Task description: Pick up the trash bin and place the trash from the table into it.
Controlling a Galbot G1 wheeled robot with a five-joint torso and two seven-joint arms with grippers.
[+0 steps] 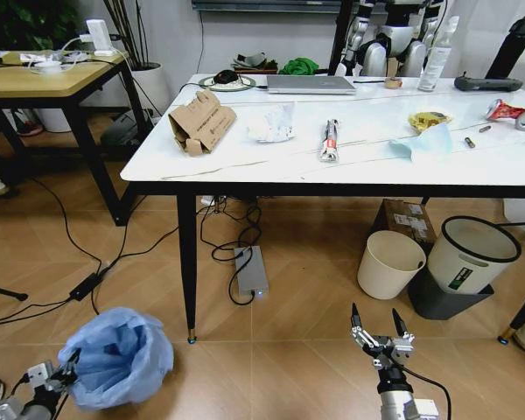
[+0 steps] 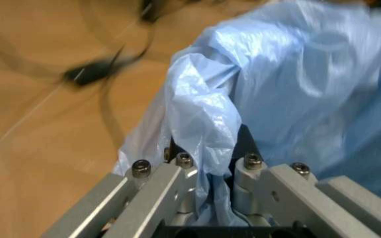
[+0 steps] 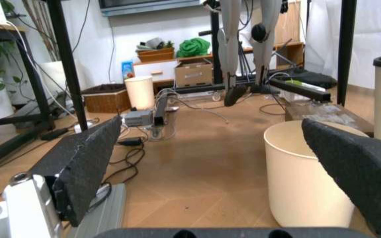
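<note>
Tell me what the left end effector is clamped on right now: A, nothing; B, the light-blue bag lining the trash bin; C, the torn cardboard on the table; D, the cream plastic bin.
B: the left end effector pinches a fold of the light-blue bag of the trash bin on the floor.

No readable text anywhere. Dark print on the torn brown cardboard [image 1: 201, 123], far left on the counter [image 1: 245, 162], too small to make out; likewise the label on the black-rimmed white bin [image 1: 460, 278], right on the floor.
</note>
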